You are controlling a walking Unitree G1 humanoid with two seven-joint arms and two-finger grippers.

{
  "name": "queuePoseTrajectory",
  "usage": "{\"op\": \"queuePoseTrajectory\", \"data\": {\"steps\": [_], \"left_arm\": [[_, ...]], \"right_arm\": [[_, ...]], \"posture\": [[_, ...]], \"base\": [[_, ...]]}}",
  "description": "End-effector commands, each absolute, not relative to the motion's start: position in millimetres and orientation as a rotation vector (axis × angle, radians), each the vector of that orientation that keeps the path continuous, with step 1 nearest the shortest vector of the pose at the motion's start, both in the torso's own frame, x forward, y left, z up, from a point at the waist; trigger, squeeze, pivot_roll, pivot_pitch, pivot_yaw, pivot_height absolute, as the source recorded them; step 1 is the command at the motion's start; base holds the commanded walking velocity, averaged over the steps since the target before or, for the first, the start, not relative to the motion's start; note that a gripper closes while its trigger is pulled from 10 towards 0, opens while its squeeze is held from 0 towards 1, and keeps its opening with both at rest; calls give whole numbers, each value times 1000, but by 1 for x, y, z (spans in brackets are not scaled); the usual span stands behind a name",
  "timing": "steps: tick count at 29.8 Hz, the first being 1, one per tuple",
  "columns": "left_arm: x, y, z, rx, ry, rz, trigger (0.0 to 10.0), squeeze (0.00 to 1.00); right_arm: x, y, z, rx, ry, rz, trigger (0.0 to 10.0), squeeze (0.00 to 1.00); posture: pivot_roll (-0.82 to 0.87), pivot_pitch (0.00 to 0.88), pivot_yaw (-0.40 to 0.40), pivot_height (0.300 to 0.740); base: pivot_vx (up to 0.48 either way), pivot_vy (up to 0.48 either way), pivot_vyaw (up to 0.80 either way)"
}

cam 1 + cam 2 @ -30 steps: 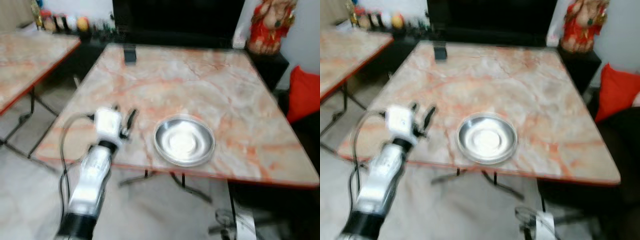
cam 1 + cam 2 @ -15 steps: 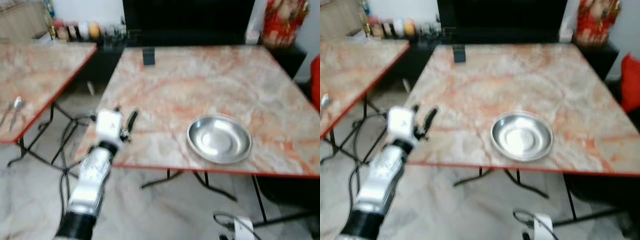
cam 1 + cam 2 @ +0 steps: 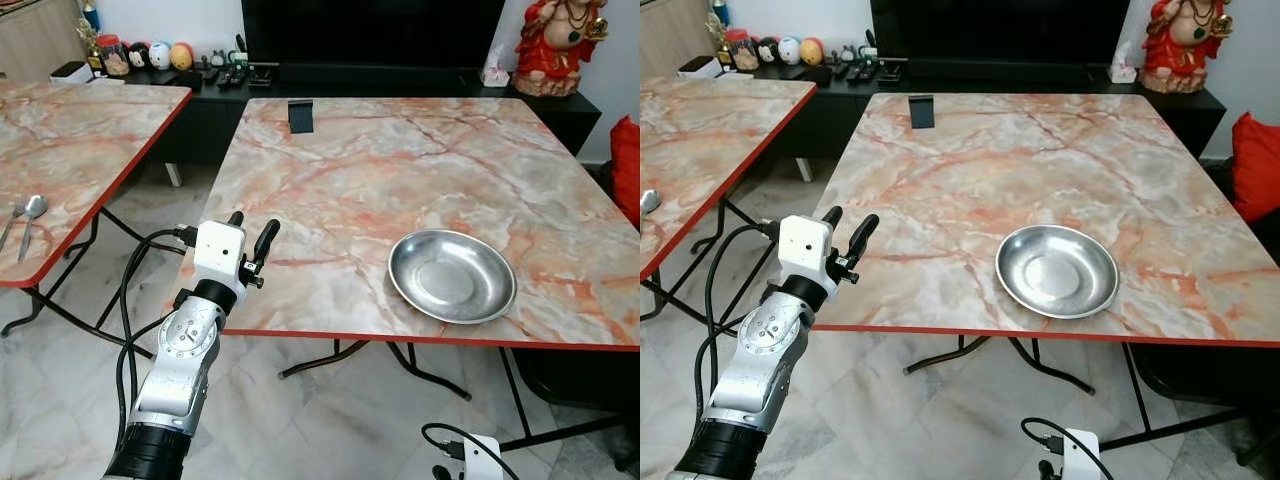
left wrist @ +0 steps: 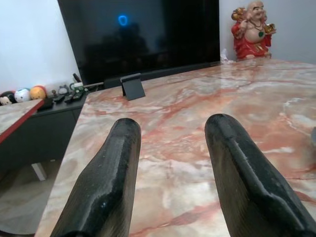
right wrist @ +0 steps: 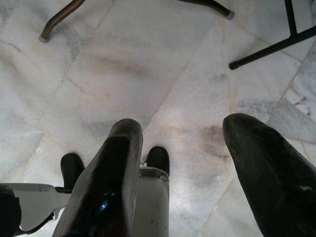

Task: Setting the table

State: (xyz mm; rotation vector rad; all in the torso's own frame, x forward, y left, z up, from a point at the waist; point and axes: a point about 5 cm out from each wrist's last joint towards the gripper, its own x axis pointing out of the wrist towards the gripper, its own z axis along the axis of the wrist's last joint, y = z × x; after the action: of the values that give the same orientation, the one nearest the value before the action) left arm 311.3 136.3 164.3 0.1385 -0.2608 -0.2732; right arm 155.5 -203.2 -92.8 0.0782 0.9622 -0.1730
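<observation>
Left eye view has the left hand (image 3: 250, 232) raised at the near left corner of the marble worktop (image 3: 400, 170), its 2 fingers (image 4: 106, 182) apart and holding nothing. Further right, near the near edge, sits 1 steel plate (image 3: 452, 276), bare. On the second worktop (image 3: 70, 130) to the far left lie a spoon (image 3: 31, 215) and a fork (image 3: 8, 222). The right hand (image 5: 180, 148) hangs idle over the floor, fingers apart. My judgement: the plate is placed and cutlery is the step ahead; the next move calls for turning left and reaching for the spoon and fork.
</observation>
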Motion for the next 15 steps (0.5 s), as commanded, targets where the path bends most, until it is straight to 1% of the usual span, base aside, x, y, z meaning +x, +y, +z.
{"op": "queuePoseTrajectory", "data": {"steps": [1, 15], "left_arm": [[310, 131, 165, 131, -259, -292, 10000, 0], [310, 126, 164, 111, -258, -302, 10000, 0]], "right_arm": [[155, -206, -92, 83, 956, -187, 10000, 0], [154, -207, -93, 82, 957, -189, 10000, 0]], "posture": [[87, 0, -5, 740], [85, 0, -6, 740]], "base": [[0, 0, 0], [0, 0, 0]]}}
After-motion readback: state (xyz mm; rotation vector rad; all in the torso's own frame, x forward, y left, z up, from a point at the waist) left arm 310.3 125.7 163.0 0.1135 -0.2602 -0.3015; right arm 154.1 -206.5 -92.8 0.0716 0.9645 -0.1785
